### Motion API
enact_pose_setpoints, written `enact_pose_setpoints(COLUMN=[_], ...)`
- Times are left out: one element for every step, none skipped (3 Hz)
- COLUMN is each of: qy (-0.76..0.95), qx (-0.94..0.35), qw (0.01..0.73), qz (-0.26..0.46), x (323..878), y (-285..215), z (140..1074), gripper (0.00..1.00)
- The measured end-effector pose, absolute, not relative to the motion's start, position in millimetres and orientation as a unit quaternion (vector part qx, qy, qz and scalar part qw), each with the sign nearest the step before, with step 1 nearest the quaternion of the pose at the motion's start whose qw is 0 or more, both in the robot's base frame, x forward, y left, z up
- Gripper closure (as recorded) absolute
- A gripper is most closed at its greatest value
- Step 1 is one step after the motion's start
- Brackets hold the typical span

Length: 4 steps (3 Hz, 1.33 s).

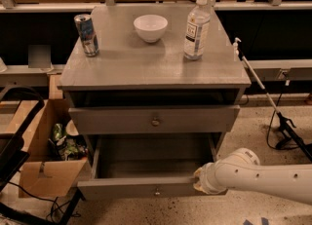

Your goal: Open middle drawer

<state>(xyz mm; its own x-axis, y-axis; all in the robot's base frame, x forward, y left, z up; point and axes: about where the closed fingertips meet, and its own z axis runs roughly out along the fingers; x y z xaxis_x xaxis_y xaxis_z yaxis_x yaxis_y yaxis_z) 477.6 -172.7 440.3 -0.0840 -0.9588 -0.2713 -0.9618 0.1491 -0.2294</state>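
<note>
Item: grey painted wooden cabinet [146, 63], three levels, bearing on its flat top a blue-and-silver drinks can [86, 34], a white round bowl [150, 27] and a clear plastic water bottle [196, 27]. Beneath the top, a dark recess. Below that, the grey middle drawer [112, 120], a flat front panel with a small round metal knob [155, 121] at centre; it appears shut or nearly so, and nothing touches it. Lowest level: grey bottom drawer [122, 189], pulled well out, interior bare so far as it shows. White robot arm [263, 180] enters low from the right; its gripper [199, 181] sits at the right end of the bottom drawer's front, touching or just beside it, well below the middle drawer's knob. Whether the gripper is open or closed cannot be told. Brown cardboard box [44, 178] of mixed refuse stands on the floor to the cabinet's left. Step in hand, by judgement: bottom drawer pulled out; the gripper is letting go of its front. Next move calls for backing clear of the lower front.
</note>
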Motion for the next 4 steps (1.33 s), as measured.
enact_pose_setpoints(qy=[0.736, 0.736, 0.737, 0.744], qx=[-0.653, -0.653, -0.651, -0.644], qw=[0.18, 0.179, 0.179, 0.176], qz=[0.005, 0.006, 0.007, 0.012], x=[477.1, 476.4, 476.5, 476.9], y=[-172.2, -171.4, -172.4, -177.1], z=[439.7, 438.5, 436.8, 429.8], gripper=[0.27, 0.0, 0.01, 0.23])
